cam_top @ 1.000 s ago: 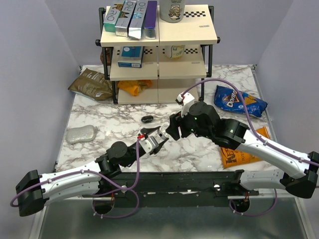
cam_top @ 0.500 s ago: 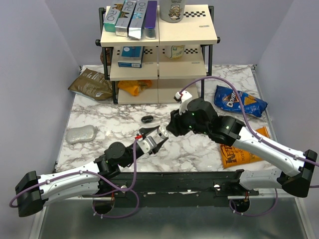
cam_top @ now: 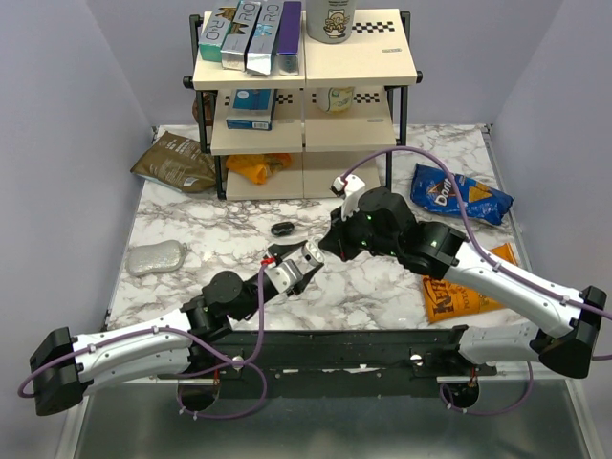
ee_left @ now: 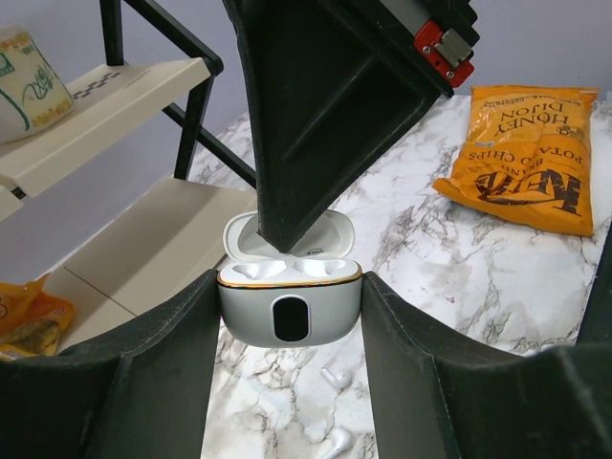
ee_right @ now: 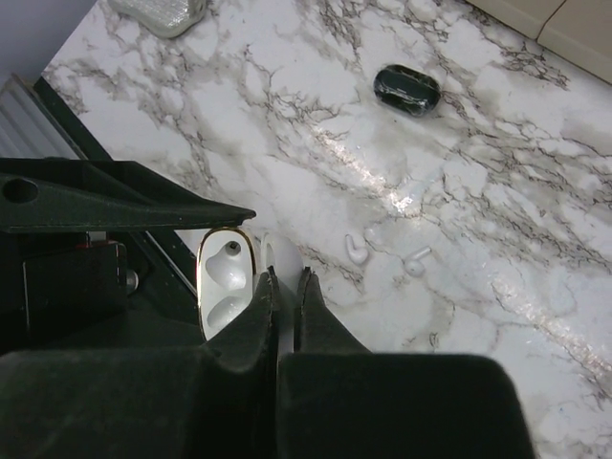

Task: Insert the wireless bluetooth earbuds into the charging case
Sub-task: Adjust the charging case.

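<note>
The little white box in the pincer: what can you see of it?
The small rounded white plastic case has a thin gold rim and a dark oval window in front. Its lid is flipped open at the back, and the two hollows inside look empty. It stands upright above the marble table, squeezed at both sides by the left pincer. The black tip of the right pincer pokes at its open top.

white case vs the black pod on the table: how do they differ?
The white case is open, lid up; the black pod looks shut. The white case is clamped in the jaws of the left gripper; the black pod lies free on the marble table. Both are small and rounded.
</note>
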